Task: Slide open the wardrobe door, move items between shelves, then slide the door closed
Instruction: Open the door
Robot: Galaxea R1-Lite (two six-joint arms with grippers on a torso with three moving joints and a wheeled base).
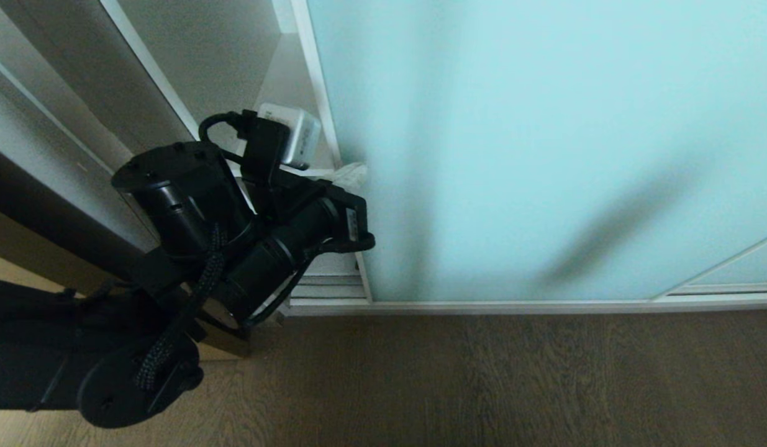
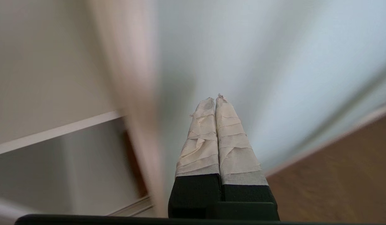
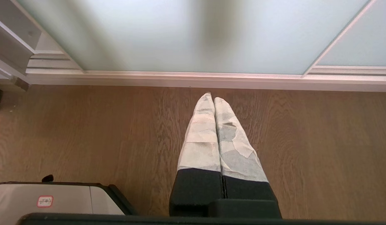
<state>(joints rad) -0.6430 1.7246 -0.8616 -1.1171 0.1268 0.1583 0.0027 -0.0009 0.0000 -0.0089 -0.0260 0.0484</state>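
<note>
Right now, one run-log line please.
left gripper: shut, empty, at door edge | right gripper: shut, parked over floor | door: partly open

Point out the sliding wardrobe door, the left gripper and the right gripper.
sliding wardrobe door [image 1: 544, 155], head view, on the frosted aqua glass panel.
left gripper [image 2: 215, 99], left wrist view, between the taped fingertips.
right gripper [image 3: 211, 99], right wrist view, between the taped fingertips, over the floor.

The left arm [image 1: 234, 248] is matte black with braided cable; each pincer's fingers [image 2: 208, 140] are wrapped in creased white tape.
</note>
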